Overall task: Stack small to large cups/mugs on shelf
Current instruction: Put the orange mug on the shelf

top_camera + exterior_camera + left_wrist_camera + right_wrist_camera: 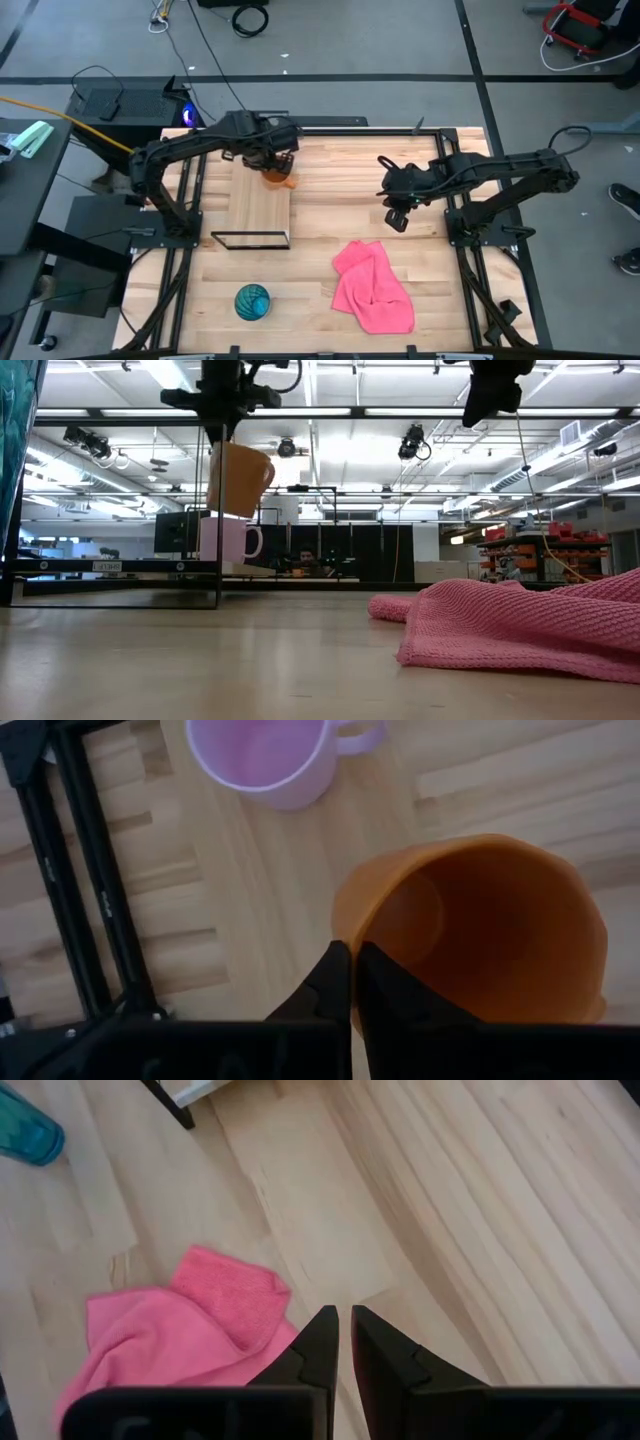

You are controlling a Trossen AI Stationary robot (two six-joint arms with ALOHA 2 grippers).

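Observation:
My left gripper (272,165) is shut on the orange mug (281,179) and holds it in the air over the far end of the shelf (260,210). In the low view the orange mug (238,478) hangs tilted above the pale purple mug (228,540), which stands upright on the shelf board. The purple mug also shows in the left wrist view (265,755). The teal patterned cup (252,302) stands on the table near the front edge. My right gripper (397,218) is shut and empty, above the table to the right of the shelf. My left gripper pinches the orange mug's rim wall (345,925), one finger inside the mug and one outside. The fingers come from above, pointing down. The mug hangs tilted below them, lifted clear of the shelf and of the purple mug.
A pink cloth (372,285) lies crumpled on the table, front right of centre, below my right gripper (345,1330). The shelf's black frame (250,240) stands at its near end. Bare tabletop lies between the shelf and the cloth.

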